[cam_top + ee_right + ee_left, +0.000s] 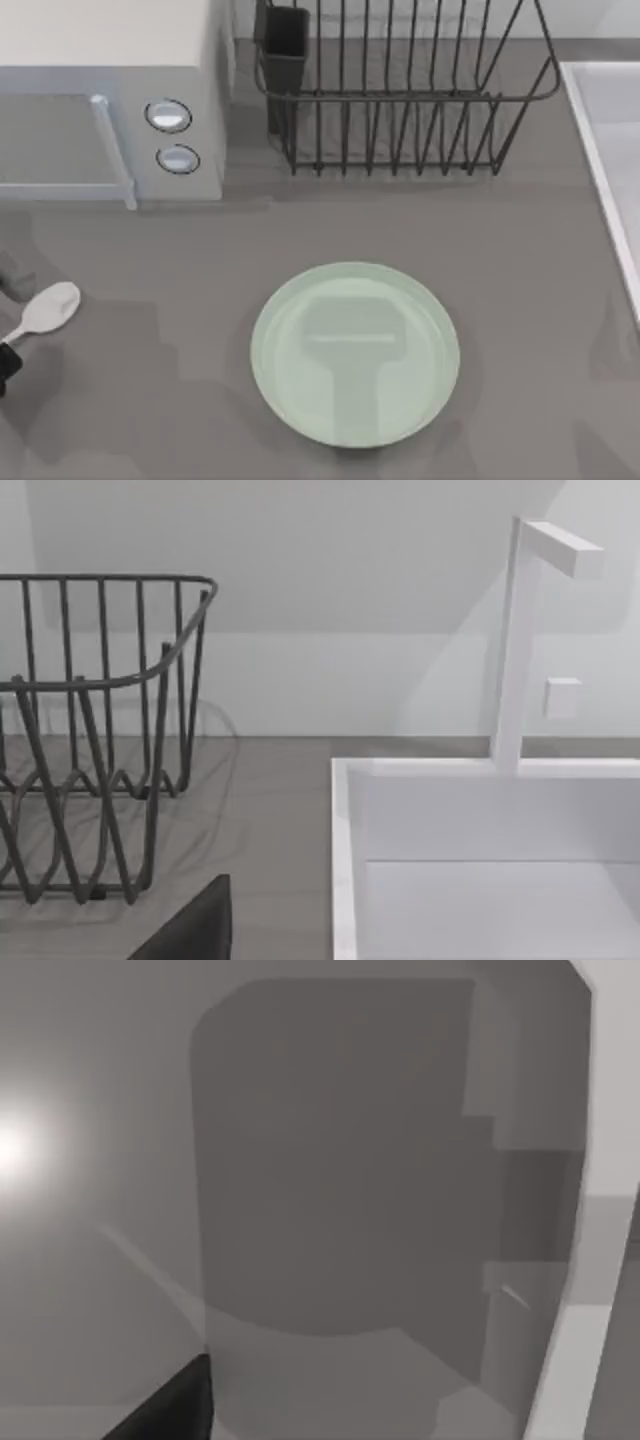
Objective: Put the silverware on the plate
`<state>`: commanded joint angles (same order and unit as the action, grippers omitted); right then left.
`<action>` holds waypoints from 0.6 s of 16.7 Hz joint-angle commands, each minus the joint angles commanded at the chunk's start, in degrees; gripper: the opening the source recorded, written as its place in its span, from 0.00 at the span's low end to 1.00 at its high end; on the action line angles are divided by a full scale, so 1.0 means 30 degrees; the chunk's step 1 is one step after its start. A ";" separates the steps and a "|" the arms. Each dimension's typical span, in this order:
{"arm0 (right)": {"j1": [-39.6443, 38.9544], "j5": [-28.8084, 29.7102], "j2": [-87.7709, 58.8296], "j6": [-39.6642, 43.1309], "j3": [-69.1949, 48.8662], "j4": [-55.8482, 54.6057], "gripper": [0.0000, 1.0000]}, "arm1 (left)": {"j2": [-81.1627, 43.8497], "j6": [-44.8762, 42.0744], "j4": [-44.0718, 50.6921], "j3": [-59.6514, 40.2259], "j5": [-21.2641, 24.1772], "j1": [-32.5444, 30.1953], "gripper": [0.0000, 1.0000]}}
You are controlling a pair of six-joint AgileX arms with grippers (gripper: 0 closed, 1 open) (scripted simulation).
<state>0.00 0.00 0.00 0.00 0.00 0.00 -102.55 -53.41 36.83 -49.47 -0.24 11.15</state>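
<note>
left gripper (5, 365) at table's left edge beside the spoon (47, 310), grip unclear, plate (355, 353) well apart

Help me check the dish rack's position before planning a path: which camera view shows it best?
The top view shows the dish rack best: its wire frame stands at the table's far edge, behind the plate. The right wrist view catches one end of it beside the white sink. The left wrist view gives grey surfaces, no rack.

Glossy plate (355, 352), smooth spoon (48, 311) (perhaps plastic), matt table (540, 300)
</note>
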 joint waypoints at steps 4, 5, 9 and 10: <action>0.0000 0.0000 0.0000 0.0000 0.0000 0.0000 1.00 | -0.0261 -0.0019 -0.0453 0.0282 0.0001 0.0016 1.00; 0.0000 0.0000 0.0000 0.0000 0.0000 0.0000 1.00 | -0.0261 -0.0019 -0.0453 0.0282 0.0001 0.0016 1.00; 0.0000 0.0000 0.0000 0.0000 0.0000 0.0000 1.00 | -0.0261 -0.0019 -0.0453 0.0282 0.0001 0.0016 0.70; 0.0000 0.0000 0.0000 0.0000 0.0000 0.0000 1.00 | -0.0261 -0.0019 -0.0453 0.0282 0.0001 0.0016 0.62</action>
<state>0.00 0.00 0.00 0.00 0.00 0.00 -103.33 -53.47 35.48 -48.62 -0.24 11.20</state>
